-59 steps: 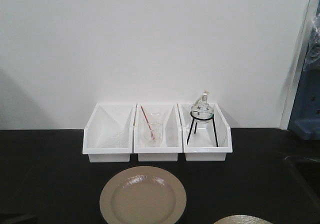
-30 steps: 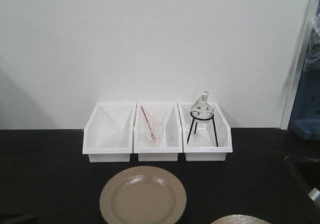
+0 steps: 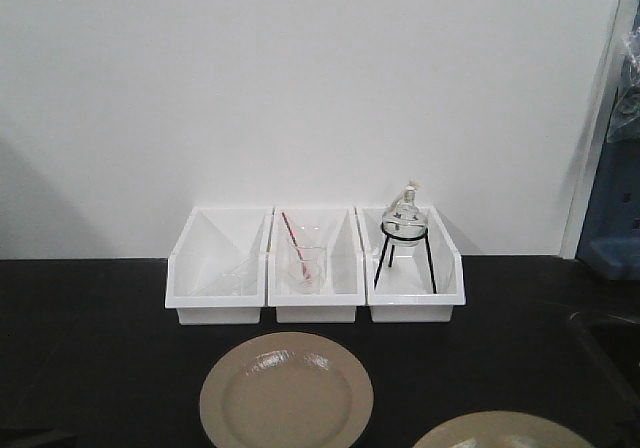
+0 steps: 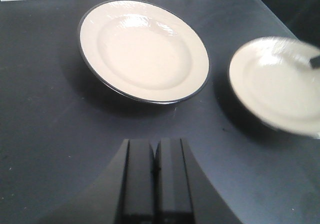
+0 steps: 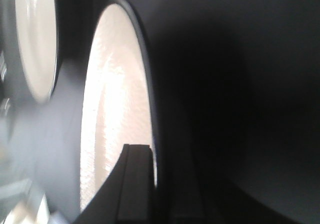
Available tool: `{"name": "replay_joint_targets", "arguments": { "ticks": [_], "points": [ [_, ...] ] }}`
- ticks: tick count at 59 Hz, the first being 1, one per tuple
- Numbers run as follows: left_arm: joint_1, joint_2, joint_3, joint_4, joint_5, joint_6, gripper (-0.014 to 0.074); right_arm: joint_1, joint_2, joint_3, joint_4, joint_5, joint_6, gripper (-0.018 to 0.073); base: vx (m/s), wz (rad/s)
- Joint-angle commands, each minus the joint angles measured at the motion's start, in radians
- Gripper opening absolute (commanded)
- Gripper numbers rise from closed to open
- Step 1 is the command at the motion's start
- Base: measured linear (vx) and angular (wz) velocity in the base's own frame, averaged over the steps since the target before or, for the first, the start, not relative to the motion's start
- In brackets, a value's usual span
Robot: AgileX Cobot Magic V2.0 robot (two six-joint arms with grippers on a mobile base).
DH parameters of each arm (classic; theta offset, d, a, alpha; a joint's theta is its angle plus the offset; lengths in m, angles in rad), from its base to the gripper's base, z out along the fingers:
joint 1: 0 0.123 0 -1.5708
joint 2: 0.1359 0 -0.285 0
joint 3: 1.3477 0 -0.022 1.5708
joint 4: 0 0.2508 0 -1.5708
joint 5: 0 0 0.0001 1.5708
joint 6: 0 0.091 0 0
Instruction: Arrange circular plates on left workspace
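One circular plate (image 3: 286,393), beige with a thin black rim, lies flat on the black countertop (image 3: 100,348) in front of the middle bin; it also shows as the plate (image 4: 144,49) in the left wrist view. A second circular plate (image 3: 500,430) sits at the bottom right, blurred in the left wrist view (image 4: 280,84). My right gripper (image 5: 155,154) is shut on that second plate's (image 5: 117,109) rim, one finger over its top face. My left gripper (image 4: 156,154) hangs shut and holds nothing, just in front of the first plate.
Three white bins (image 3: 315,268) stand in a row at the wall. The middle one holds a glass beaker (image 3: 305,266) with a red rod, the right one a flask on a black tripod (image 3: 405,238). A recessed sink (image 3: 610,348) lies at the right.
The second plate has come further into the front view at the bottom right, moving up and slightly right. The first plate and the bins have not moved.
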Motion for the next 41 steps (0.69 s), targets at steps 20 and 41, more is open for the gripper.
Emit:
{"name": "replay_joint_targets", "arguments": {
  "ticks": [20, 41],
  "points": [
    [-0.002, -0.016, -0.026, -0.059, -0.006, -0.007, -0.0001, 0.146, -0.189, -0.020, 0.563, 0.017, -0.004, -0.0005, 0.00, 0.00],
    [-0.002, -0.016, -0.026, -0.059, -0.006, -0.008, -0.0001, 0.506, -0.105, -0.090, 0.748, -0.304, -0.030, -0.0005, 0.00, 0.00]
  ]
}}
